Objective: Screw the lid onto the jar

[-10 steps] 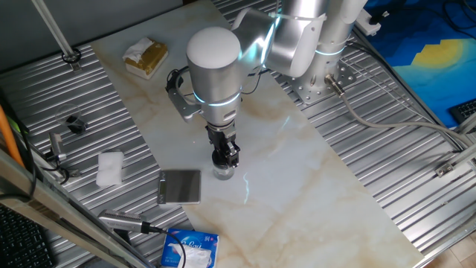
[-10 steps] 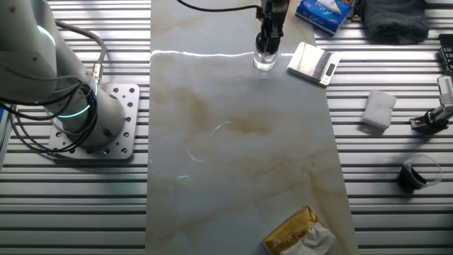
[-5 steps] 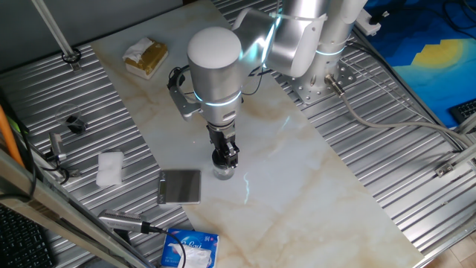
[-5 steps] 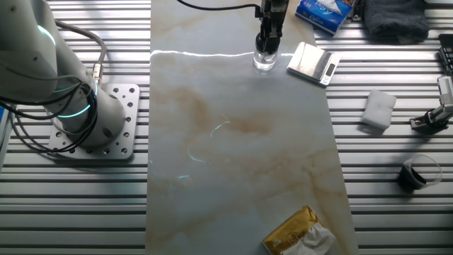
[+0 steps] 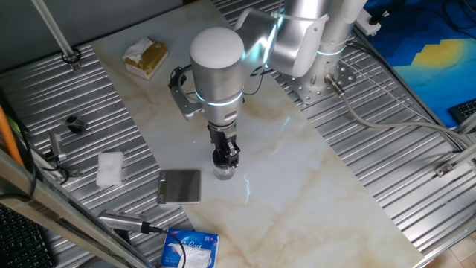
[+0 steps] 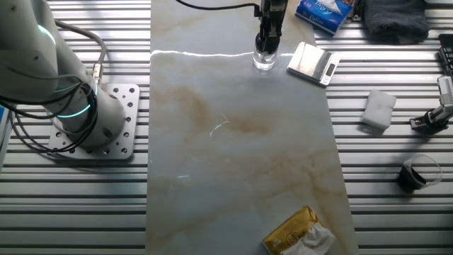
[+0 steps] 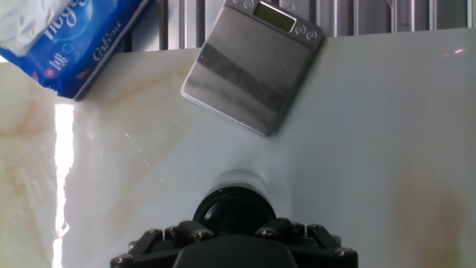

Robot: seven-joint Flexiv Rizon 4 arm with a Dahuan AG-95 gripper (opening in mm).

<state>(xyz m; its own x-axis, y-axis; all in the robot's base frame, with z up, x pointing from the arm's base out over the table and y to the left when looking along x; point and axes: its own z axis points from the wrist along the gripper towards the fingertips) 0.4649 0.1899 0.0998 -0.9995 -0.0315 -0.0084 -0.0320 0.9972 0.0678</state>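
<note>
The two-finger gripper (image 5: pixel 225 156) grips the small round black lid (image 7: pixel 234 211) and holds it on top of the small clear glass jar (image 6: pixel 264 61), which stands on the marble surface (image 5: pixel 297 186) near one long edge, just beside the grey square scale (image 7: pixel 249 67). Nothing steadies the jar, so it could spin with the lid or slide into the scale, and a tilted lid could cross-thread.

Grey plate (image 5: pixel 180 186) sits just beside the jar (image 5: pixel 223 172), crowding that side, while open bench (image 5: pixel 297 179) lies opposite.
</note>
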